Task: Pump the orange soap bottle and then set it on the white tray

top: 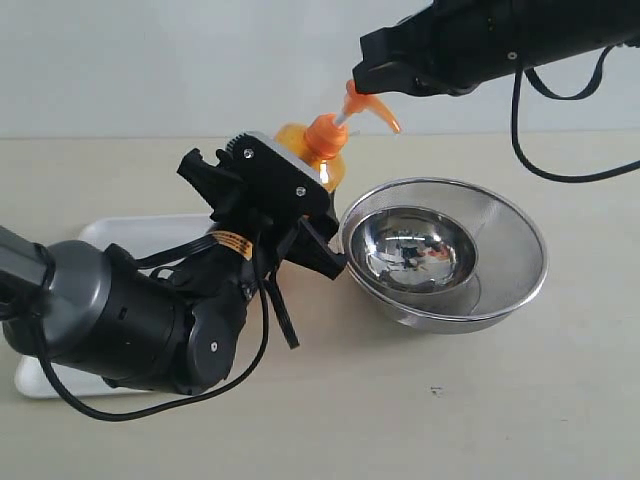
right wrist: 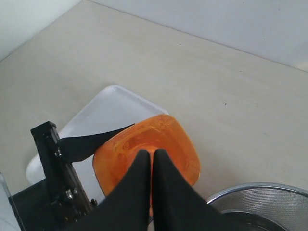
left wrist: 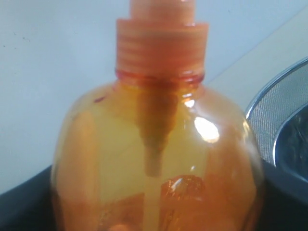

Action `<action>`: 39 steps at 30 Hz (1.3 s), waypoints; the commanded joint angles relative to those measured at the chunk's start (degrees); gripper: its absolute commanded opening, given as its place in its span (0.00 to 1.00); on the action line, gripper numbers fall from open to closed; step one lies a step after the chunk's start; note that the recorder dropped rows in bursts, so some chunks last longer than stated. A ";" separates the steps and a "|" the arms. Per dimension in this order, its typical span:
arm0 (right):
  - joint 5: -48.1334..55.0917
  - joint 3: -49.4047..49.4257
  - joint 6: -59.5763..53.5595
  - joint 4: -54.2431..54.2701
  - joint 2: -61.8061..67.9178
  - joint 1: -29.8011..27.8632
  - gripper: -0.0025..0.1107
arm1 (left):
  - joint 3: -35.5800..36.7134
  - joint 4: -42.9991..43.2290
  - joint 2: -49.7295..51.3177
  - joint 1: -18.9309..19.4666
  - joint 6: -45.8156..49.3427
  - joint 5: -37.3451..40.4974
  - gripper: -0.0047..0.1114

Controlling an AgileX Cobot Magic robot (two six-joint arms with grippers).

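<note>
The orange soap bottle [top: 303, 141] leans beside the steel bowl, and my left gripper [top: 285, 185] is holding its body, one black finger [right wrist: 84, 144] lying along its side. Up close, the translucent orange body [left wrist: 159, 159] and ribbed collar fill the left wrist view. My right gripper [top: 368, 78] is shut, its fingertips together right at the top of the pump head [top: 372, 108]. In the right wrist view the shut right gripper [right wrist: 152, 153] hangs over the bottle [right wrist: 168, 137]. The white tray [top: 140, 232] lies behind and under my left arm.
A round steel mesh bowl [top: 520, 230] with a smaller shiny bowl inside stands just right of the bottle, its rim [right wrist: 260, 192] near my left gripper. Black cables trail from both arms. Beige tabletop stretches along the front and the right.
</note>
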 commanded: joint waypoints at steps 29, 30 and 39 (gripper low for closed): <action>-4.13 1.02 1.23 -5.45 -5.46 0.47 0.02 | -1.38 4.12 -1.16 -0.61 -1.95 -3.68 0.08; -4.01 1.02 1.23 -5.45 -5.46 0.47 0.02 | -1.38 4.12 -1.16 -0.61 -1.95 -3.68 0.08; -2.15 1.02 1.01 -5.12 -3.30 0.47 0.02 | -1.38 4.79 -1.16 -0.61 -1.95 -3.90 0.08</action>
